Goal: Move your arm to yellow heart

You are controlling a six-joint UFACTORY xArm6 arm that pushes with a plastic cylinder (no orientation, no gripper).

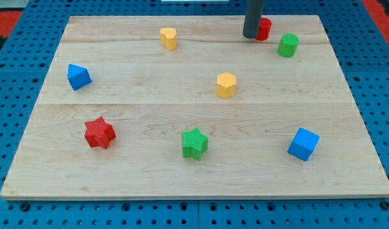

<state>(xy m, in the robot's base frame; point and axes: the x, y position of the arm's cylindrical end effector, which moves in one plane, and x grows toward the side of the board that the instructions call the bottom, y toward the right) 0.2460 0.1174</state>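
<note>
My tip (251,36) stands near the top edge of the wooden tabletop (137,162), right of centre, at the lower end of a straight dark rod; there are no jaws on this rod, so nothing is gripped and no opening state applies. The tip sits against the left side of a red block (264,28), whose shape is partly hidden by the rod; contact appears likely but cannot be confirmed. Just to the view's right of that block stands a green block (288,45), roughly cylindrical. The yellow heart (169,38) lies to the view's left of the tip, well apart from it, near the top edge and upright on its flat face; its lobed outline is faint. The bare wood between tip and heart carries no block. A yellow hexagonal block (226,84) sits toward the view's bottom from the tip, near the board's centre. Further out: a blue block (78,77) near the left edge, a red star (99,133) at lower left, a green star (194,142) at lower centre, and a blue cube (303,144) at lower right, all clear of the board's edges.
</note>
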